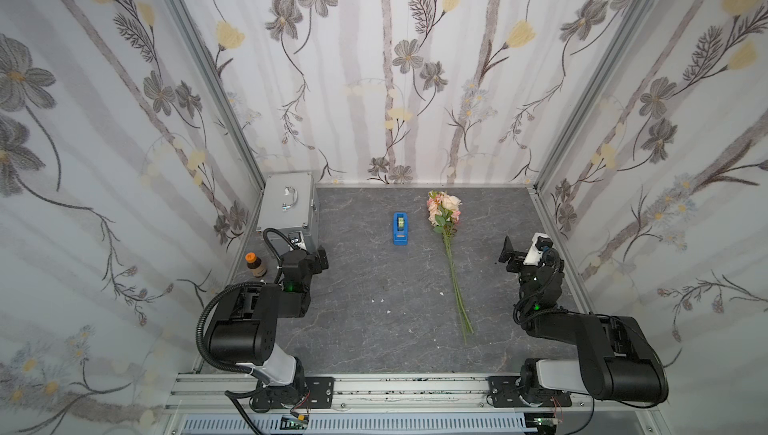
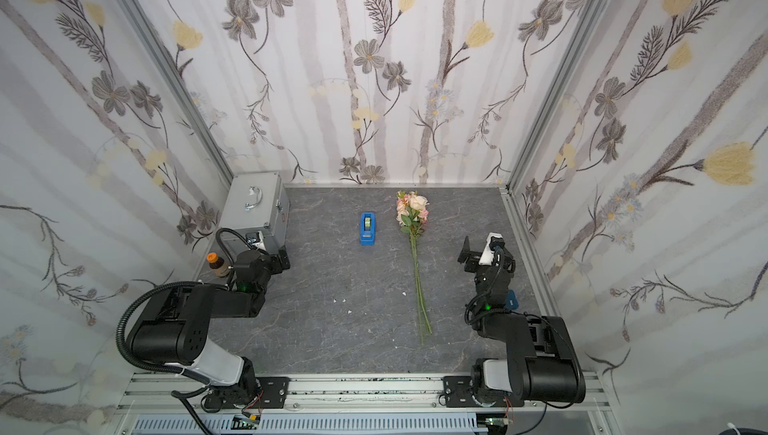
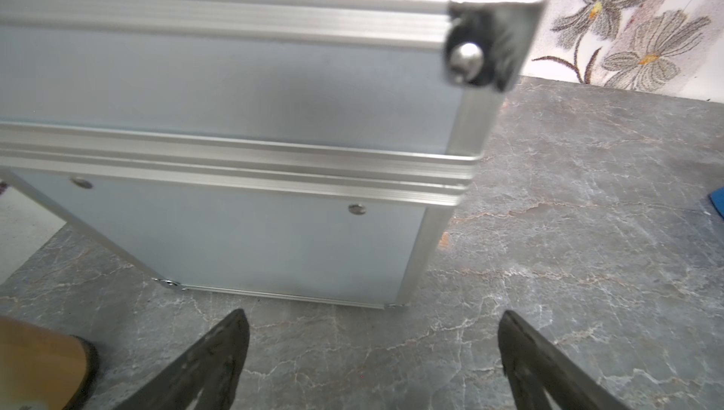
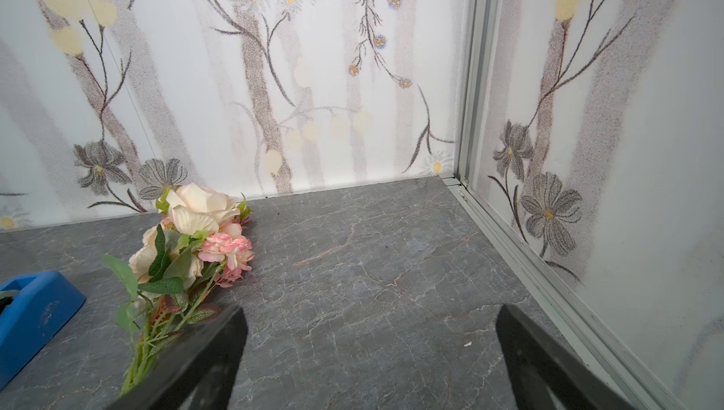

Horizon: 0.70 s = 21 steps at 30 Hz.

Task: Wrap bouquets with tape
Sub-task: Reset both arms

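Though tiny, tape [image 1: 401, 218] apparently inside dispenser [image 1: 400, 238]

both arms sit folded near their bases at the front edge. the left arm [image 1: 245, 320] bends forward with its wrist low, and the left tool [image 3: 372, 318] has its jaws spread wide and empty. the right arm [image 1: 602, 345] bends upward, and the right tool [image 4: 370, 314] likewise gapes wide, gripping nothing.

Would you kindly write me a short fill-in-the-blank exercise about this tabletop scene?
The pink and peach artificial rose bunch lies with its blooms toward the ____ wall.
The bright blue plastic tape dispenser sits on the roses' ____ side.
The left gripper and right gripper both stand ____, holding nothing.
Missing words: back; left; open.
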Each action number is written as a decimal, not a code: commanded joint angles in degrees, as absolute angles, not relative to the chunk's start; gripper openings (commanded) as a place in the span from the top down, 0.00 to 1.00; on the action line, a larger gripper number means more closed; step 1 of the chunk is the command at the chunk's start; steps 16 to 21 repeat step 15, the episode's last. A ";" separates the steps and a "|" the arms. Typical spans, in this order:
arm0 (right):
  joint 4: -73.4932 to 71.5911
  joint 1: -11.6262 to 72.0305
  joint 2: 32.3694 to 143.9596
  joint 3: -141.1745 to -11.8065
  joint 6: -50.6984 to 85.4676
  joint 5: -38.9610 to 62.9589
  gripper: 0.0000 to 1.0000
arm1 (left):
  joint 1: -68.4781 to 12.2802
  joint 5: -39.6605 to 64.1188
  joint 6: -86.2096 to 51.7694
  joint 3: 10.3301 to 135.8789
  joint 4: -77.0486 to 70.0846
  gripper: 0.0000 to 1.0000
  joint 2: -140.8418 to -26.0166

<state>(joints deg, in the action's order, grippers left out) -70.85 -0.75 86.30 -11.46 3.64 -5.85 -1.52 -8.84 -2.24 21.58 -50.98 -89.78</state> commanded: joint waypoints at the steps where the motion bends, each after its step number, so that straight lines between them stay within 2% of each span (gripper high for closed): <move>1: -73.47 -0.79 86.31 -11.61 3.64 -5.21 0.00 | -1.58 -10.20 -1.76 21.93 -52.94 0.00 -89.90; 21: -73.74 -0.79 86.35 -11.52 3.52 -5.14 0.00 | -1.58 -10.20 -1.70 21.97 -53.00 0.00 -89.90</move>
